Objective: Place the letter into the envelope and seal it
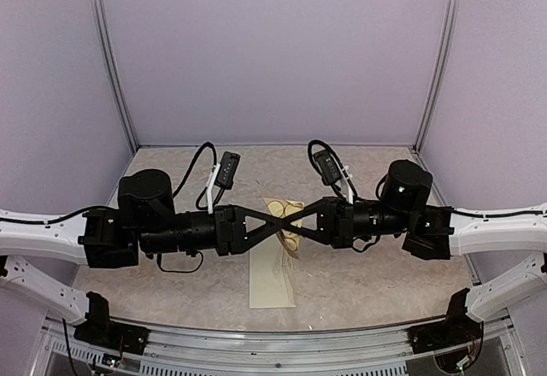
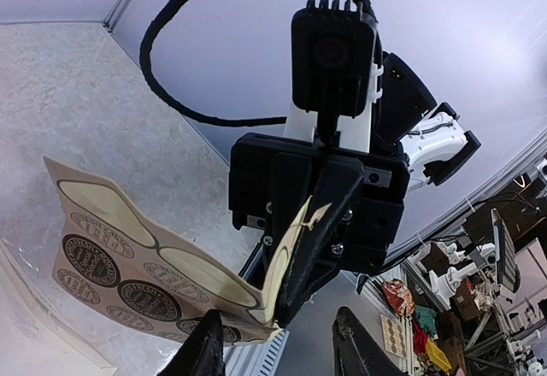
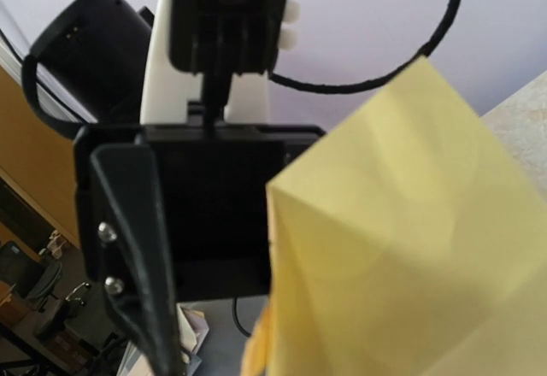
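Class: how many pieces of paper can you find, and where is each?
2. The envelope lies flat on the table near the front edge; the sticker sheet is pinched in the right fingers above its far end. Others may be hidden.

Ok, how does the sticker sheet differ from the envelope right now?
The sticker sheet is held off the table, pinched by the right gripper; the envelope lies flat on it. The sheet is printed with round brown stickers; the envelope looks plain. Both are pale paper.
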Available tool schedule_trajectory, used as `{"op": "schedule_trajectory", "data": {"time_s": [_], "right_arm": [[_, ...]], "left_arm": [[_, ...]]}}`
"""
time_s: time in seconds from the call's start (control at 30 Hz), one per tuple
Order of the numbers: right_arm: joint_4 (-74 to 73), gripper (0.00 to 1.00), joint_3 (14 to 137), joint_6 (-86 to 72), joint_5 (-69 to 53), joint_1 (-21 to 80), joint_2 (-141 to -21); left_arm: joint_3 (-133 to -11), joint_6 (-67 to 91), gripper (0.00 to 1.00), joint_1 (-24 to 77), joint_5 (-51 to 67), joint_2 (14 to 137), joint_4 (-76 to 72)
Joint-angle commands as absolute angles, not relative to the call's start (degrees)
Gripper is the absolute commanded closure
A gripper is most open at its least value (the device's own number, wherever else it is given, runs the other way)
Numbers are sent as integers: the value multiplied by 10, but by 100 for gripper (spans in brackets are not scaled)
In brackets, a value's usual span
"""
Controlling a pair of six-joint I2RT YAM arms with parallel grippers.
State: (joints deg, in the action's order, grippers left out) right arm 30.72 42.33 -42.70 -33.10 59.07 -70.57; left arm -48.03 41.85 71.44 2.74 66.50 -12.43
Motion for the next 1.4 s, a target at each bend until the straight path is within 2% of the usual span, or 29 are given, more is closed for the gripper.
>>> {"op": "schedule_trajectory", "data": {"time_s": [0.0, 0.1, 0.77, 0.93, 1.13, 1.37], "right_arm": [[319, 100, 417, -421, -327, 587, -695], [320, 100, 418, -421, -329, 587, -696], [322, 100, 417, -418, -345, 588, -702], [319, 100, 417, -418, -341, 588, -701], [318, 100, 417, -418, -339, 587, -701], [305, 100, 411, -416, -303, 588, -688]], "left_arm": [[-493, 417, 63, 719, 22, 668, -114], [-493, 417, 69, 719, 17, 669, -116], [-490, 422, 90, 718, 14, 675, -126], [-487, 424, 92, 719, 14, 671, -126], [-483, 426, 100, 719, 13, 667, -128], [-479, 429, 100, 719, 4, 662, -118]]}}
